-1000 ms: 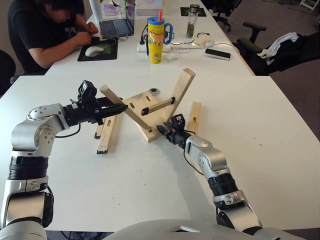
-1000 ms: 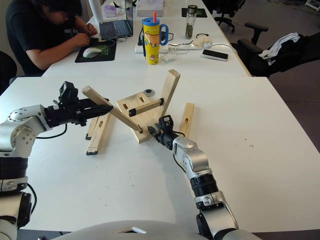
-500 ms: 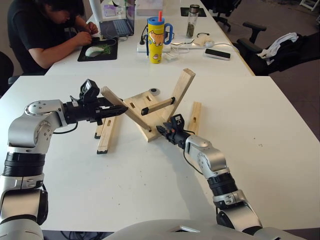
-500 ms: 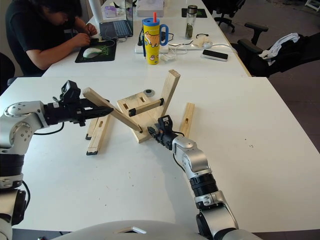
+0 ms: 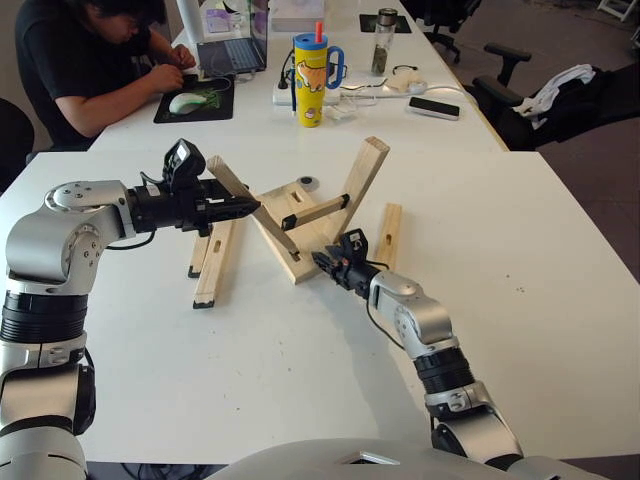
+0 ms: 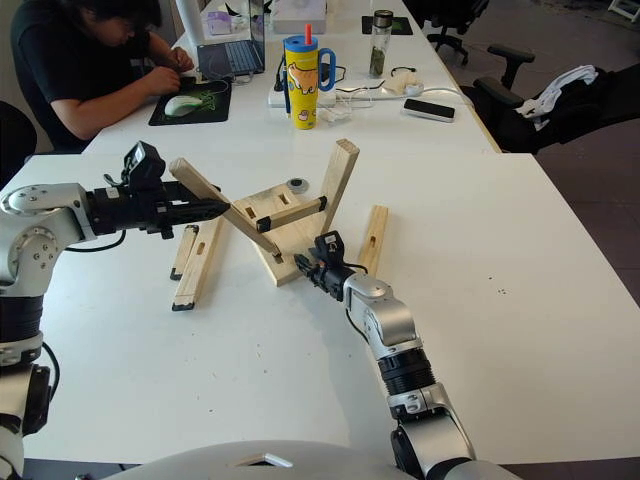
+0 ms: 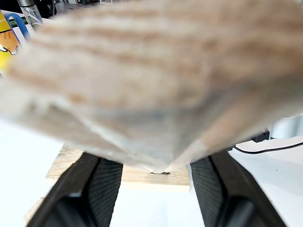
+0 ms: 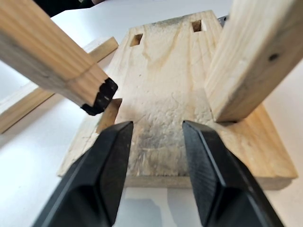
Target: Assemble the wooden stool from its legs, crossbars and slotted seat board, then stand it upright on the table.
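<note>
grips a wooden leg (image 5: 272, 228) in the left gripper (image 5: 240, 205), fingers clenched on its upper stretch. slants down and away from that gripper toward the right arm, black-tipped foot hanging just over a slot (image 8: 110, 113) in the seat board (image 8: 165, 94), close but not yet seated. lies flat on the table (image 5: 520, 230), that board, straight ahead of the right gripper (image 5: 325, 262), jaws part open at the near edge and clamping nothing. looks meant to steady the board; cannot tell whether the fingers press on it. carries already a second leg (image 5: 365, 175), standing tilted ahead of the right gripper on its outer side, with a crossbar (image 5: 317, 212) reaching off it toward the left gripper. leaves spare pieces (image 5: 215, 262) on the table beneath the left gripper and a loose piece (image 5: 390, 235) just beyond the right one. turns, most likely, on one relation: long axis of the held leg at a slant to the slot, so needs the foot lowered forward from the left gripper and the leg tipped steeper to go in. falls to the left arm as the one holding; right gripper nearer the slot, but empty.
</note>
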